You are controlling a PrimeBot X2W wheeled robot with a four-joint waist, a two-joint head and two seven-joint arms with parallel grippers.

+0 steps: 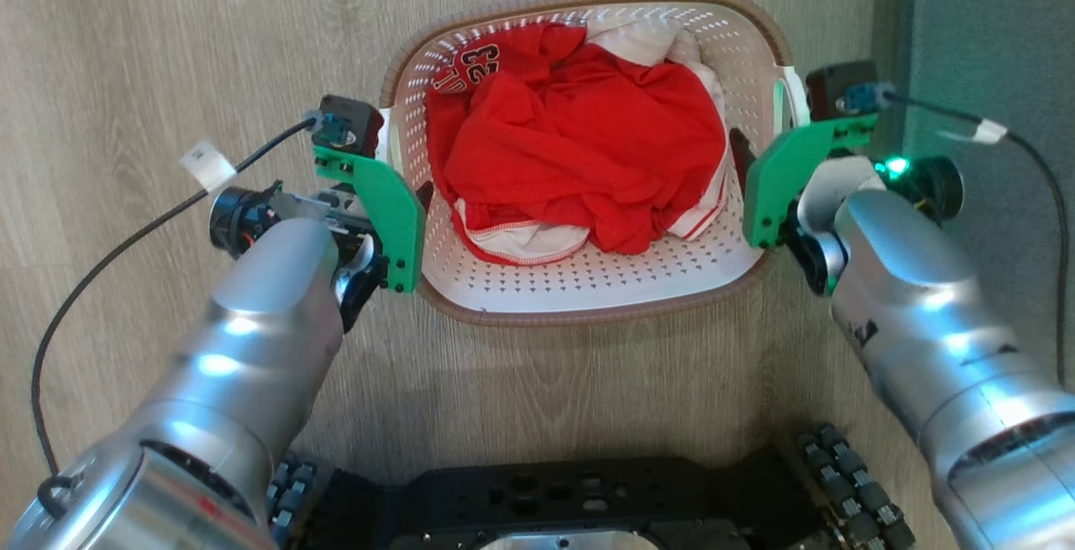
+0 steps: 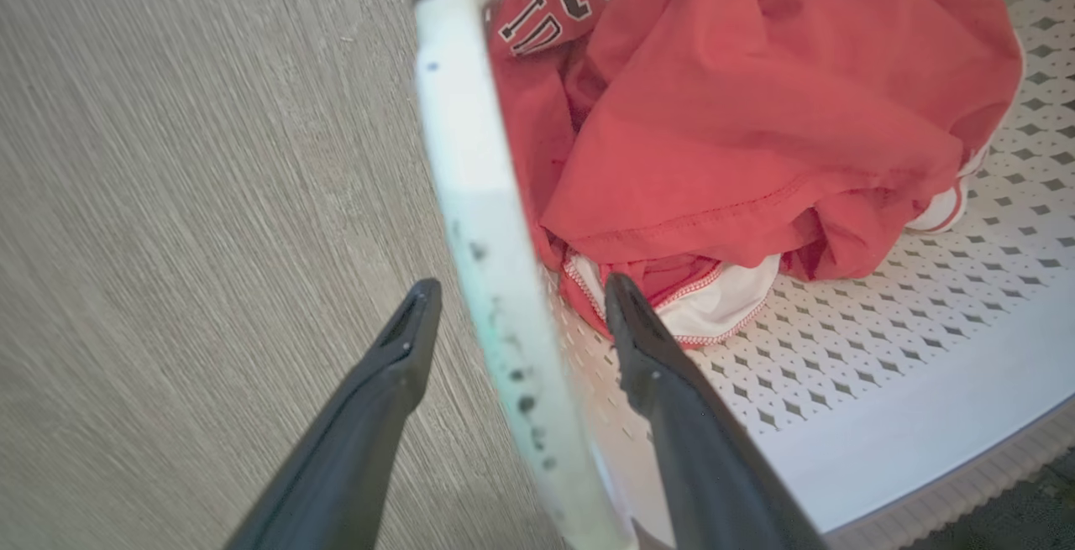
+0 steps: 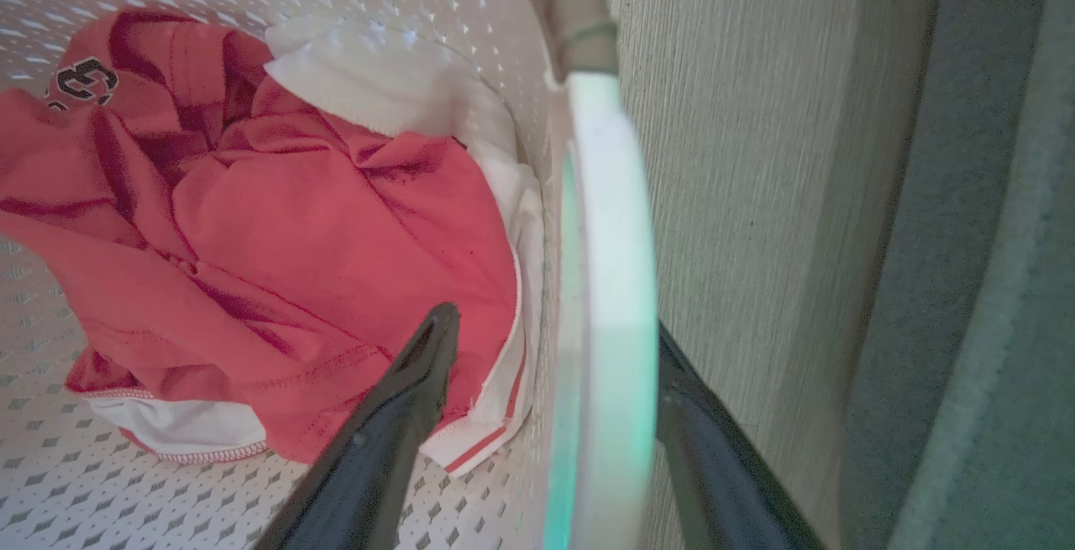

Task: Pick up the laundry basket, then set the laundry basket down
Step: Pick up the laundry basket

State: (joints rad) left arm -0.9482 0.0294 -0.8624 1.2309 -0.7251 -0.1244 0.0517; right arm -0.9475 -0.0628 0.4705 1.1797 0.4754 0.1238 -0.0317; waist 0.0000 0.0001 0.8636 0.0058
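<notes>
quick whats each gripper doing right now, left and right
Left gripper: open, straddling the left handle of the laundry basket, not clamped.
Right gripper: open, straddling the right handle.

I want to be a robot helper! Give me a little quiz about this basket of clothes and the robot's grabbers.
1. True or false: the laundry basket is empty.
2. Where are the left gripper and its two fingers? A) both pinching a sock B) one on each side of the basket's white handle C) both high above the basket.
3. Fill in: the right gripper is ____ (open or shut), with the other handle between its fingers.
Key: 1 false, red and white clothes lie inside; 2 B; 3 open.
</notes>
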